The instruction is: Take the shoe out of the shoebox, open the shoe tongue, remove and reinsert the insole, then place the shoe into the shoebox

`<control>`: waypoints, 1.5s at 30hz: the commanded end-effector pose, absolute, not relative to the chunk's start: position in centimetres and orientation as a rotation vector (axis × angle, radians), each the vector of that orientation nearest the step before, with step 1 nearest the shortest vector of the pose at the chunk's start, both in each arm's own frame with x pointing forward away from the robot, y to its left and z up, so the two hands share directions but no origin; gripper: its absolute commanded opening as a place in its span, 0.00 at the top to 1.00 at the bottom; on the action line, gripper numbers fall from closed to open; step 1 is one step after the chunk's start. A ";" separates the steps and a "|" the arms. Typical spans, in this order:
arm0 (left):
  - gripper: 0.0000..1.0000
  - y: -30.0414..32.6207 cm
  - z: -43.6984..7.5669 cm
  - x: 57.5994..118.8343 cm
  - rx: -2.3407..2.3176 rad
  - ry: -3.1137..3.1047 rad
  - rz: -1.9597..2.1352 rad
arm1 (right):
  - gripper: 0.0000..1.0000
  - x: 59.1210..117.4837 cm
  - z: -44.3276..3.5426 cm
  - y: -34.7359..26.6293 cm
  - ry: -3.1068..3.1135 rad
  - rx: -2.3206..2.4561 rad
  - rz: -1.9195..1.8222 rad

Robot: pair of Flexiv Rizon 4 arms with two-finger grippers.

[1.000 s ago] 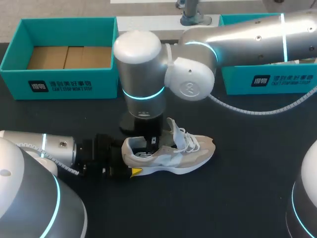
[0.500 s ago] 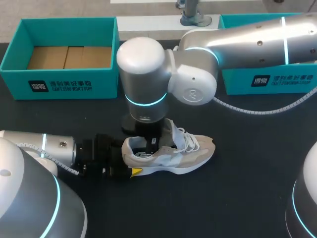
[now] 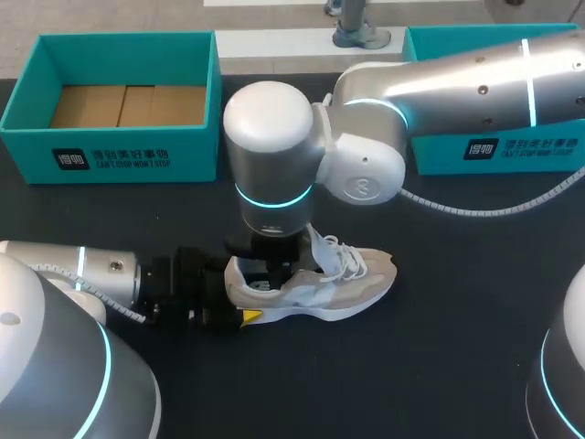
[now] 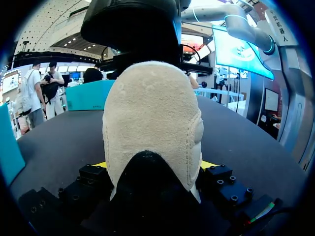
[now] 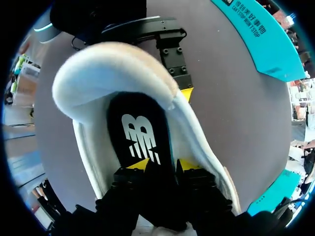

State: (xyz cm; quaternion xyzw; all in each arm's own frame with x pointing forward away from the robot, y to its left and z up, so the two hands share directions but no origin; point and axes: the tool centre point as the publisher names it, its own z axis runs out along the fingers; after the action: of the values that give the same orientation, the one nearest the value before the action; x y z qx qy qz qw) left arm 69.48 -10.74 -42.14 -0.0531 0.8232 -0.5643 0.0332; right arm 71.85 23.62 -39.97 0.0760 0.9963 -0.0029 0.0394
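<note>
A beige and white shoe [image 3: 320, 279] lies on its sole on the black table, toe to the right, tongue [image 3: 318, 245] pulled up. My left gripper [image 3: 239, 294] comes in low from the left and is shut on the heel [image 4: 152, 128], a yellow tip on each side. My right gripper [image 3: 277, 267] points straight down into the shoe's mouth. In the right wrist view its fingers [image 5: 164, 164] stand a little apart over the black insole [image 5: 140, 132], which lies flat inside the shoe, not pinched. One left fingertip [image 5: 186, 93] shows against the heel's outside.
A teal shoebox [image 3: 110, 151] with a brown cardboard floor stands open at the back left. A second teal box [image 3: 512, 146] sits at the back right, partly behind my right arm. Bare black table lies in front of the shoe.
My right wrist has shifted slightly right and lower over the shoe, and its fingers have parted from shut. The left gripper and the shoe have stayed put.
</note>
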 end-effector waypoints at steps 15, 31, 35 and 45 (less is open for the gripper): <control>1.00 -10.7 -42.1 69.4 -0.162 2.532 -1.736 | 1.00 68.4 -39.8 21.7 3.116 0.297 -0.086; 1.00 -10.7 -42.1 69.4 -0.162 2.532 -1.736 | 1.00 70.7 -31.6 19.2 2.972 0.272 -0.038; 1.00 -10.7 -42.1 69.4 -0.162 2.532 -1.736 | 1.00 71.5 -30.6 19.7 2.985 0.190 0.006; 1.00 -10.7 -42.1 69.4 -0.162 2.532 -1.736 | 1.00 71.8 -30.0 24.8 3.080 -0.107 0.180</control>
State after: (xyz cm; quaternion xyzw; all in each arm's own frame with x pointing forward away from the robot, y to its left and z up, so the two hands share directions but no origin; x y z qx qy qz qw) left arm 69.39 -10.70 -42.12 -0.0528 0.8232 -0.5643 0.0332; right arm 71.28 23.74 -29.30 -0.0238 0.9971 0.0575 0.0437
